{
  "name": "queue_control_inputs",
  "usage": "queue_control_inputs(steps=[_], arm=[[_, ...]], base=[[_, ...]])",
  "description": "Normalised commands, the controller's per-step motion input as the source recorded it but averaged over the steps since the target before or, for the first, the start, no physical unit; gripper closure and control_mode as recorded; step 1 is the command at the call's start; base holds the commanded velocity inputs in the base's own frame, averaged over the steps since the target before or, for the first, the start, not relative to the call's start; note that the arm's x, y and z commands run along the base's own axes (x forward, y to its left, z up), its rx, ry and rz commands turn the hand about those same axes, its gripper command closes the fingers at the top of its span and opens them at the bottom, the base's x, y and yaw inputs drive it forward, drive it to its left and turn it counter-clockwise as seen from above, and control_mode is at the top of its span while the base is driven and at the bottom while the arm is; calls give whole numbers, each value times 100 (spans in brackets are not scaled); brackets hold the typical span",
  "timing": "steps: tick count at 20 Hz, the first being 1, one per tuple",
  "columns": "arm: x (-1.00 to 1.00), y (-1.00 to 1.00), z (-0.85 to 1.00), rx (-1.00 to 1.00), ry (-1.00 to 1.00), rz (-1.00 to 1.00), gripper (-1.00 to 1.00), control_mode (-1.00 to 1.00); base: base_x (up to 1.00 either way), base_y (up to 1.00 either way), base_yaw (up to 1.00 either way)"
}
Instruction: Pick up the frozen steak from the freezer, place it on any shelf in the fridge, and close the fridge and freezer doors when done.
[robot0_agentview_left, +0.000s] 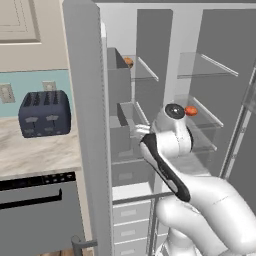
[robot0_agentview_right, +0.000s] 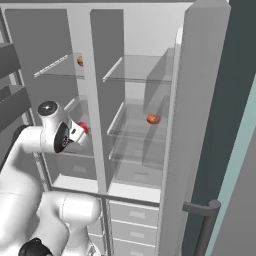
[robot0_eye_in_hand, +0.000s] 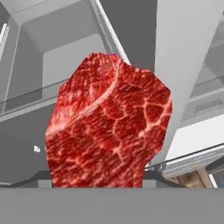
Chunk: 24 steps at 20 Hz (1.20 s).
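1 frozen steak (robot0_eye_in_hand: 107, 124) hides the pincer's (robot0_eye_in_hand: 98, 186) tips entirely.

Even, flat rendered light fills all three views — bright enough throughout, with no visible lamp and no glare. The fridge (robot0_agentview_right: 142, 75) walls are mid grey, darker on the panels turned away from the open front, paler on the back wall. Shadows are soft and faint; the toaster (robot0_agentview_left: 44, 113) left of the fridge casts hardly any on the counter (robot0_agentview_left: 35, 155). Edges look slightly jagged and soft — low resolution. Straight lines stay straight at the borders. The steak (robot0_eye_in_hand: 107, 124), very close in the hand view, shows sharp marbling.
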Motion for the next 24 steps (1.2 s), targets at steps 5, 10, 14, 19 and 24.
queue_control_inputs(steps=[5,10,14,19,24], arm=[[-72,-93,36,5,-6,-1,100,-100],[-15,-100,27,3,-5,-2,100,-100],[18,-93,32,1,-2,-1,100,-100],[42,-56,54,0,0,-4,100,-100],[74,-23,17,0,0,-2,100,-100]], base=[[0,0,0],[0,0,0],[0,0,0],[0,0,0],[0,0,0]])
